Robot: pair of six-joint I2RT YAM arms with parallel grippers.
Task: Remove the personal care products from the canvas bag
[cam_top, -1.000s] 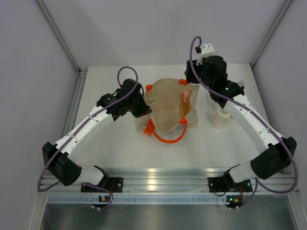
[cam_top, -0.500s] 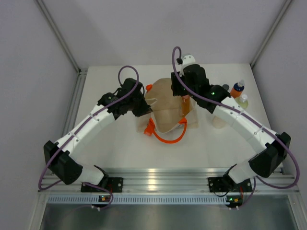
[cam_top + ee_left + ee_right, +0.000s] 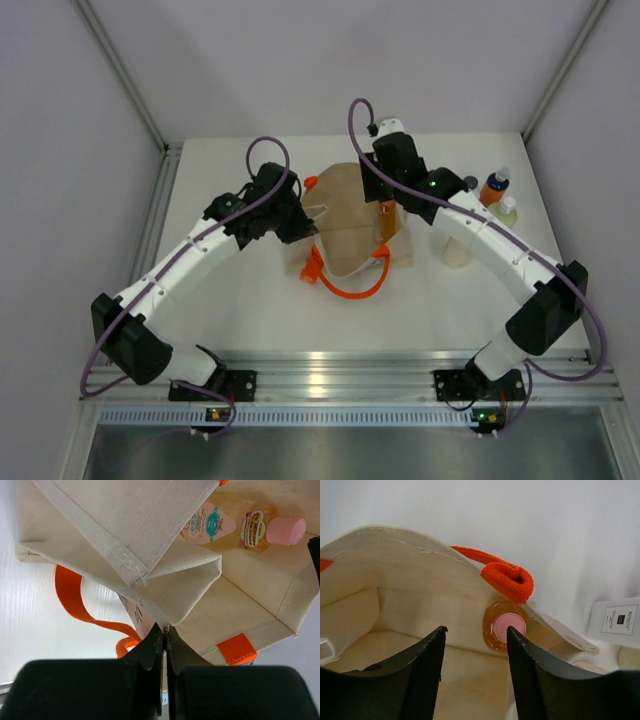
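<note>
Plain white counter [image 3: 260, 310], matte, boxed in by pale grey walls [image 3: 80, 150]; ribbed metal rail [image 3: 330, 375] along the near edge. Toward the far edge, about midway: canvas bag [image 3: 345, 225], mouth gaping, orange handles [image 3: 345, 285] trailing toward the near edge. Left claw [image 3: 164, 635] pinched tight on the bag's rim seam. Right claw [image 3: 475, 645] spread wide above the bag's mouth. Inside, by the right wall — slim amber bottle [image 3: 504, 625], pink cap up. Near the far right corner, out on the counter — cream cylinder [image 3: 457, 248], orange bottle [image 3: 493, 186], pale yellow-green bottle [image 3: 507, 210].

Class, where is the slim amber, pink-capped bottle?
The slim amber bottle lies inside the beige canvas bag, on its right side in the top view, beside an orange loop handle, under the right gripper.
</note>
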